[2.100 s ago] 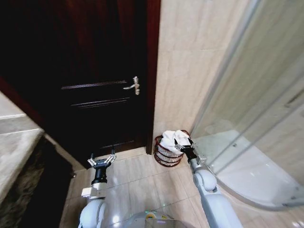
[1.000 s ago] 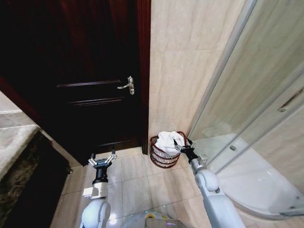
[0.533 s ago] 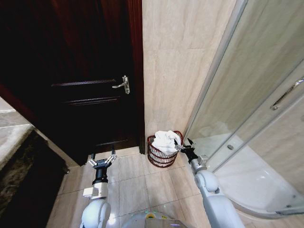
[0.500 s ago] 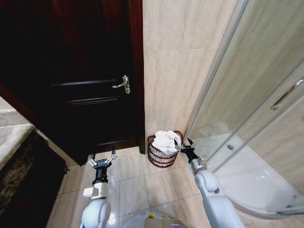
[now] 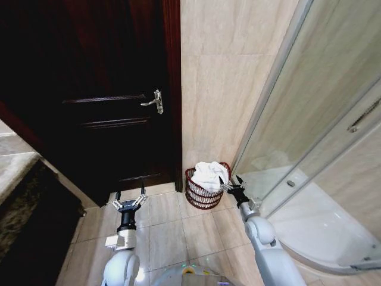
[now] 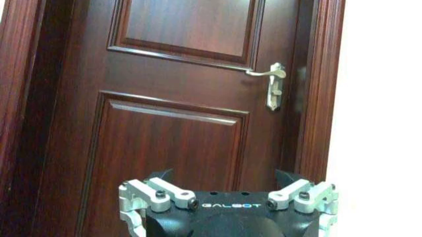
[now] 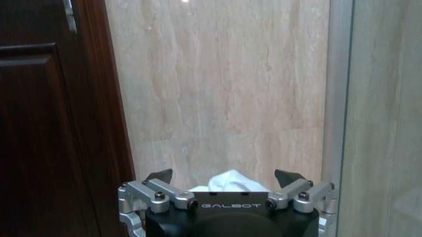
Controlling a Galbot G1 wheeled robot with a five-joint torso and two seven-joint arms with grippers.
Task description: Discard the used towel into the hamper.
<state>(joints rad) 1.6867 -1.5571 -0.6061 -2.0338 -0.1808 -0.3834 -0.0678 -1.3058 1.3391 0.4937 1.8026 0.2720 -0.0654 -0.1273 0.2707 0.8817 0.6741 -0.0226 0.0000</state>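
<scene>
the hamper (image 5: 204, 189) stands on the tiled floor (image 5: 172, 229) against the beige wall, between the dark wooden door (image 5: 107, 107) and the glass shower screen (image 5: 321, 119), with the white towel (image 5: 208, 174) heaped in it. the right gripper (image 5: 233, 183) hangs just beside its rim, fingers spread and empty. the left gripper (image 5: 130, 202) is raised before the door, also spread and empty.

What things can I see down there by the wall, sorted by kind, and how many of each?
Hamper: 1, dark red-brown wire, on the floor against the wall.
Towel: 1, white, piled in the hamper.
Grippers: 2, both open and empty; right gripper beside the hamper, left gripper held before the door.
Door handle: 1.
Total: 5.
</scene>
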